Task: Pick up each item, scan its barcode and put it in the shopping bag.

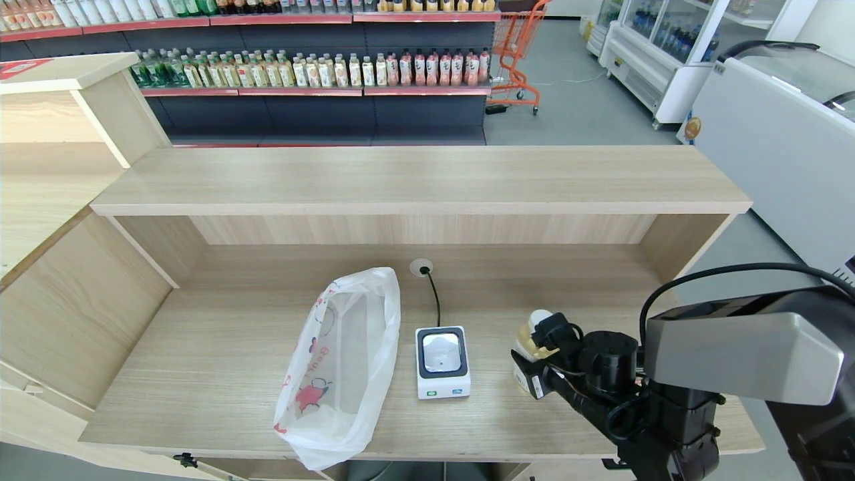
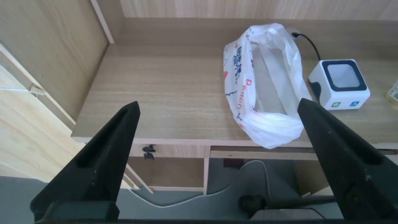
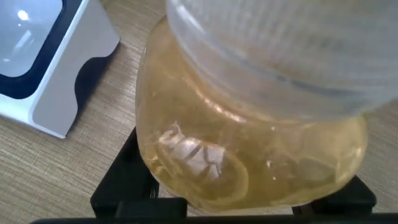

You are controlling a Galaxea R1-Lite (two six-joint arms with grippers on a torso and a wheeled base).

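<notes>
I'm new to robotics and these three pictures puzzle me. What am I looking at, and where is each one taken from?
This is a two-armed robot at a shop counter. The large picture comes from a camera on its head, the other two from its wrists. On the counter lie a plastic shopping bag and a white barcode scanner. The right tool grips a bottle of yellowish drink beside the scanner. The left tool hangs open and empty off the counter's front edge.

Our right claw (image 1: 534,357) is black; behind it, round black joints (image 1: 608,364), a silver-grey housing (image 1: 741,354), a looping black cable (image 1: 708,271). Our left claw (image 2: 217,109) has black wedge fingers (image 2: 106,162).
</notes>
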